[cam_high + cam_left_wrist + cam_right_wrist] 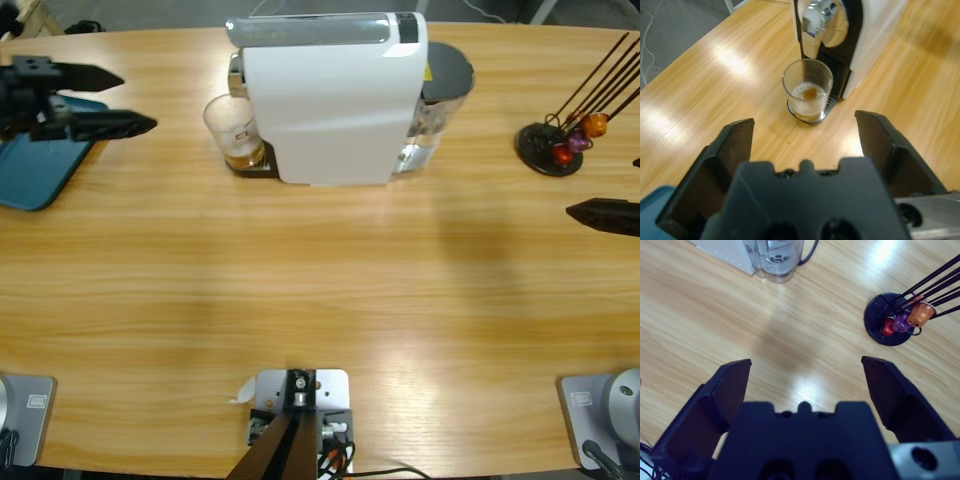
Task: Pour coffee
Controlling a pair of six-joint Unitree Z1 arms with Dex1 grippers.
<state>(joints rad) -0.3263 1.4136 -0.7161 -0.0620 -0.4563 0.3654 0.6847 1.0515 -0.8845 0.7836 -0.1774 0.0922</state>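
Facing the glass (807, 90) of coffee (809, 94), left gripper (805, 135) gapes empty; right gripper (805, 375) likewise.

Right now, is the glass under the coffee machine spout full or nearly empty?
Nearly empty. The glass stands upright on the drip tray with only a shallow layer of amber coffee at the bottom.

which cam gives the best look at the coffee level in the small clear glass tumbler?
Left wrist view: it looks down into the small clear glass tumbler, showing the shallow amber coffee under the spout. The high view shows it from above, beside the white coffee machine. The right wrist view misses it.
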